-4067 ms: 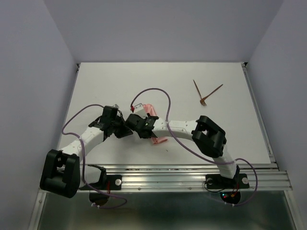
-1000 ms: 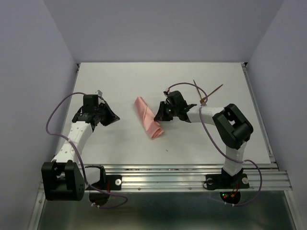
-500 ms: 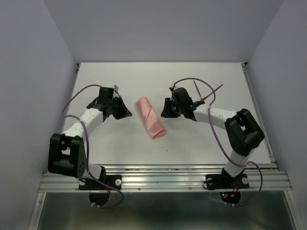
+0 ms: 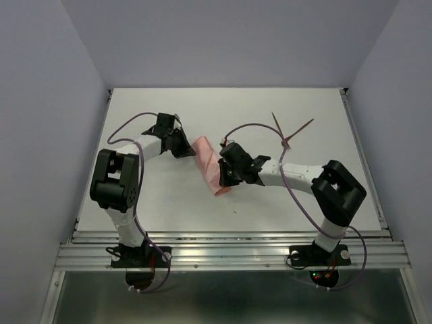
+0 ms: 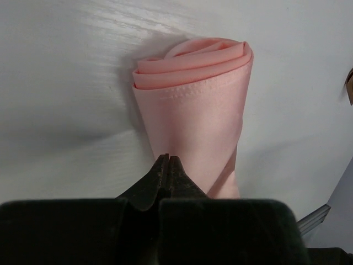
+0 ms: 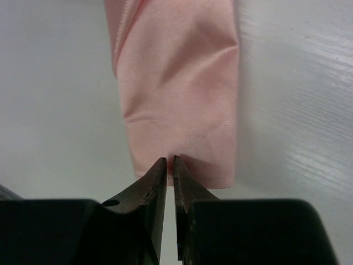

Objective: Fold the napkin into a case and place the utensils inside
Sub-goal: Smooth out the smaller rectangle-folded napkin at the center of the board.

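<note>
The napkin (image 4: 208, 164) lies folded as a narrow salmon-pink case, slanting across the middle of the white table. My left gripper (image 4: 192, 153) is shut, with its tips touching the case's far end, whose rolled layers show in the left wrist view (image 5: 193, 105). My right gripper (image 4: 225, 180) is shut to a hairline slit, with its tips at the edge of the case's near end (image 6: 176, 83). I cannot tell whether either gripper pinches cloth. The utensils (image 4: 291, 131), two thin reddish-brown sticks, lie crossed at the back right, away from both grippers.
The table's side edges run along grey walls, and a metal rail (image 4: 236, 251) crosses the near edge by the arm bases. Purple cables loop over both arms. The right arm's elbow (image 4: 337, 189) stands at the right front.
Both arms first drew apart from the napkin, then came back. In the last half second the left gripper reached its far end and the right gripper swung down to its near end.
</note>
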Controlling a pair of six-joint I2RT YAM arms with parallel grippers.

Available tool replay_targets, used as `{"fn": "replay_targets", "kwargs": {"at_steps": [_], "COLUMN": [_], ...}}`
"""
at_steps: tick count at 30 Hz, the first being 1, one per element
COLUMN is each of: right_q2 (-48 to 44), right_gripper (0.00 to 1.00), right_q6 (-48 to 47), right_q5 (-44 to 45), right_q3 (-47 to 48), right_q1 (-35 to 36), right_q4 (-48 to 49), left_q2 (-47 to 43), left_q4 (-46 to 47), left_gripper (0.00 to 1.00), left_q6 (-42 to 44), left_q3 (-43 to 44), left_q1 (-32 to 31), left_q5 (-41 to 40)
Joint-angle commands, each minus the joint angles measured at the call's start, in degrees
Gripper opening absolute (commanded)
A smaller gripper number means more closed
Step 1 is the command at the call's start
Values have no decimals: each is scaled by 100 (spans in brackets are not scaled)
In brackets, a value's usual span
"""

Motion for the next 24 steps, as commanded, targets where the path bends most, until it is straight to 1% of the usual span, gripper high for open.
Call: {"fn": "replay_targets", "kwargs": {"at_steps": [1,5,10,12,14,18,24], "right_q2": [249,381,241,-5,-224,-340,108], "right_gripper": [16,15,13,13,13,14,16], "right_q6": [124,-60,-341,-403,-421,-307,-26], "right_q5": [595,938,1263,1359,1421,1492,1764], "right_q3": [41,24,24,6,49,172,462], "right_q1": [-48,-48,-48,4,5,58,58], "right_q4": [-158,-272,-456,-448,-457,-501,-632], "left_q2": [359,623,334,168,70,43,491], "left_q4": [188,162,40,-40,-84,-172,-260], "left_gripper": [0,0,0,0,0,0,0], "left_q6": [-26,-35,-17,9,18,27,53], "left_q3": [403,553,588,667,720,913,1308], "left_q1": [-127,-144,-153,-153,-162,-215,-416], "left_q5": [-1,8,-115,-185,-203,-256,-308]}}
